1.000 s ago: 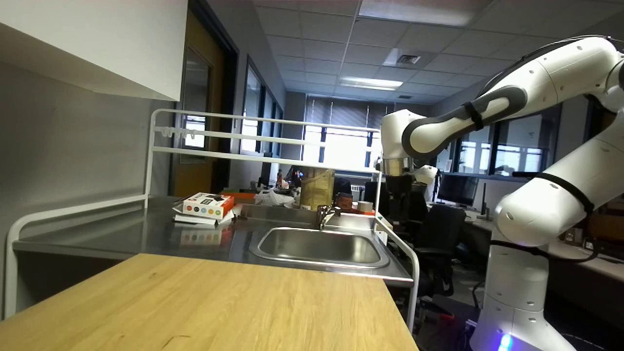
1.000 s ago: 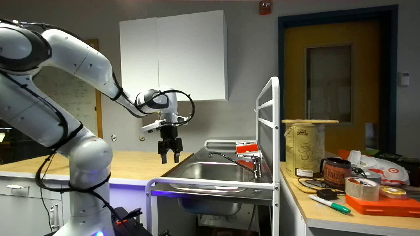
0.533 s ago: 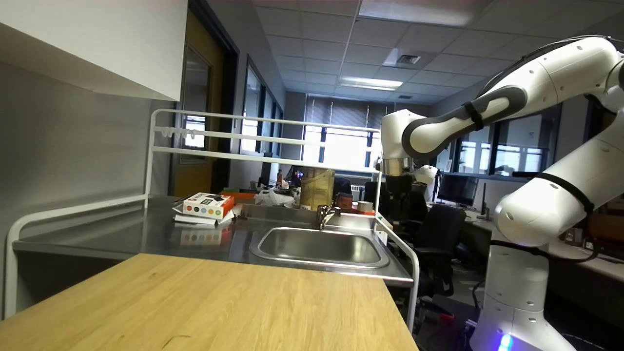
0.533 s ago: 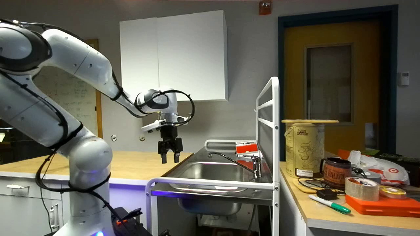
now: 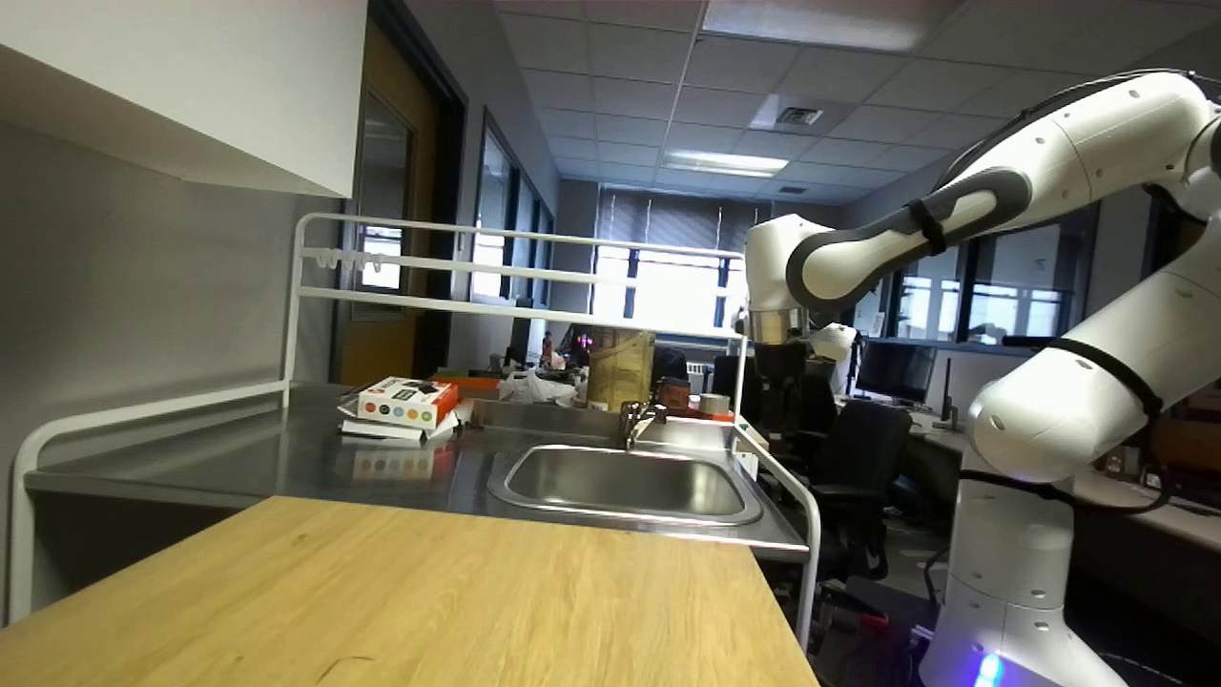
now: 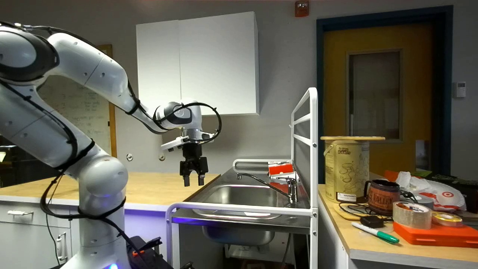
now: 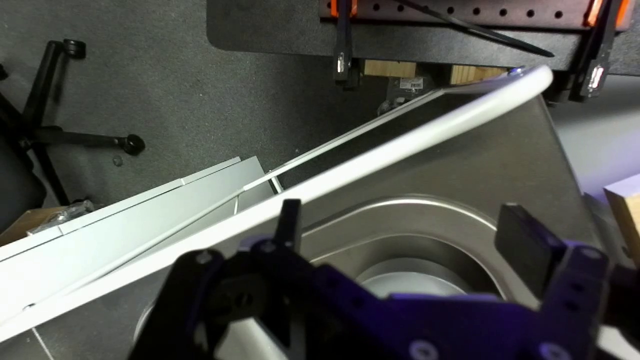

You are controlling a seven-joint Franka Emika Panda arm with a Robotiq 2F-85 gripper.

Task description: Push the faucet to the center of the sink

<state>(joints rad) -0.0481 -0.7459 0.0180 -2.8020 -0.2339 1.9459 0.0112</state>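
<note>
The chrome faucet (image 6: pixel 292 190) stands at the right side of the steel sink (image 6: pixel 242 194). Its long spout points left and away, with the tip near the sink's far edge in that exterior view. The faucet (image 5: pixel 631 420) also shows behind the sink (image 5: pixel 630 482) in an exterior view. My gripper (image 6: pixel 194 182) points down, open and empty, above and left of the sink, apart from the faucet. In the wrist view the gripper (image 7: pixel 401 207) has its fingers wide apart over the sink rim (image 7: pixel 415 201). I cannot make out the faucet there.
A white rail (image 6: pixel 242 208) runs along the sink counter's near end, and a taller white rack (image 6: pixel 314 149) stands behind the faucet. A red and white box (image 5: pixel 405 401) lies on the steel counter. The sink looks empty. A wooden counter (image 5: pixel 429 592) adjoins.
</note>
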